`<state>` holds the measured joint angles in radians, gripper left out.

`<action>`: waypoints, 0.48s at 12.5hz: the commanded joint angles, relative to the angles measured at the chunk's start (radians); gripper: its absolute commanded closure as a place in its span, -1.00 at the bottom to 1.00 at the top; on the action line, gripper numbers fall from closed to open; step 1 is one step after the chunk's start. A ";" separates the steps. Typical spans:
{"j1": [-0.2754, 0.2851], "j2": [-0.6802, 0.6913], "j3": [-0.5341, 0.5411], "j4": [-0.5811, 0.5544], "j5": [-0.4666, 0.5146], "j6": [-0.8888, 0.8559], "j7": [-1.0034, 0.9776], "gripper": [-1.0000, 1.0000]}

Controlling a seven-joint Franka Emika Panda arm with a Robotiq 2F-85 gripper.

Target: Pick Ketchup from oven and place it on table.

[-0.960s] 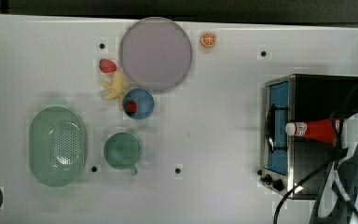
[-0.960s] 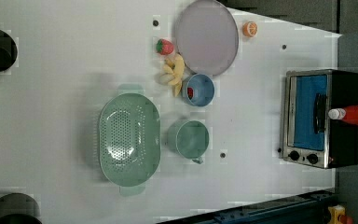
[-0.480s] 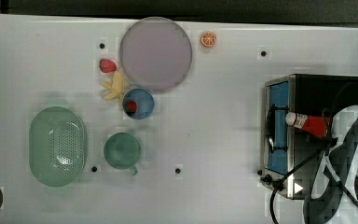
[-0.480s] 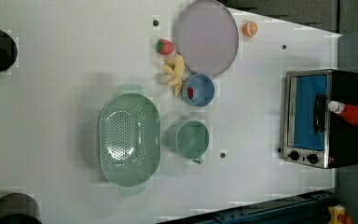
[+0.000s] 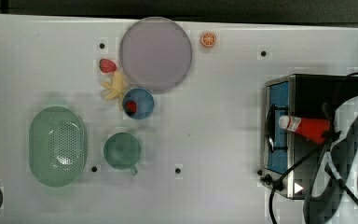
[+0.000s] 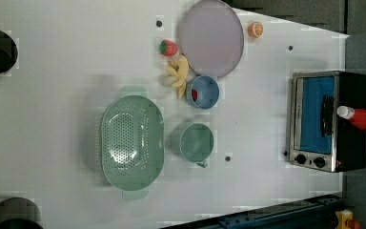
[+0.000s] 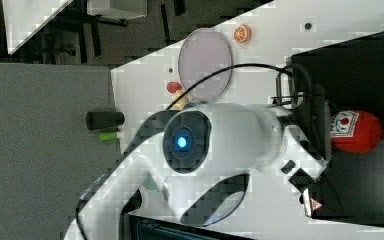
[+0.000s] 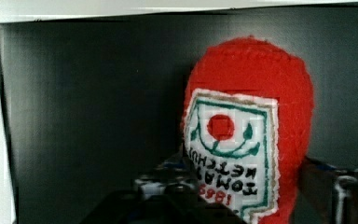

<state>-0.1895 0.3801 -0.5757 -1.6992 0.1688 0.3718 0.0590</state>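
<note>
hand: the hand (image 7: 325, 132) is right at the Ketchup's (image 7: 357, 131) label end in the right view. It is clenched on the bottle.
arm: the white arm (image 7: 220, 145) leads back from the hand toward 8 o'clock in the right view, and a blue light glows on its housing. In the top view I see it at the 4 o'clock edge of frame, with a black cable (image 5: 303, 163) looping across it.
Ketchup: the red bottle is over the oven's (image 5: 307, 88) black roof. In the top view its white cap points to 9 o'clock, toward the door side. I can't tell whether it rests on the roof or is lifted. In the wrist view the label faces me, with the dark roof behind it.
oven: it sits on the desk (image 5: 214, 140) at 3 o'clock in the top view. The blue glass door faces 9 o'clock and is shut, and the knobs are at its 6 o'clock end.
plate: the purple plate (image 5: 156, 53) is at 12 o'clock in the top view, well apart from the oven.
orange half: the orange half (image 5: 208, 39) is just beside the plate, at its 2 o'clock.
fruit: a strawberry (image 5: 106, 65) and a banana bunch (image 5: 115, 87) lie at the plate's 8 o'clock.
blue bowl: the blue bowl (image 5: 139, 103) touches the plate's 6 o'clock rim and has something small and red inside.
green cup: the green cup (image 5: 122, 150) is at 6 o'clock from the bowl.
colander: the green colander (image 5: 57, 146) is at 9 o'clock from the cup.
</note>
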 commanded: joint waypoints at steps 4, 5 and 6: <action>0.141 -0.194 0.153 0.167 -0.011 -0.134 -0.037 -0.26; 0.160 -0.202 0.195 0.166 -0.011 -0.156 -0.037 -0.27; 0.173 -0.203 0.233 0.165 -0.011 -0.174 -0.037 -0.27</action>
<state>-0.0566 0.1442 -0.3760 -1.5088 0.1464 0.2411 0.0590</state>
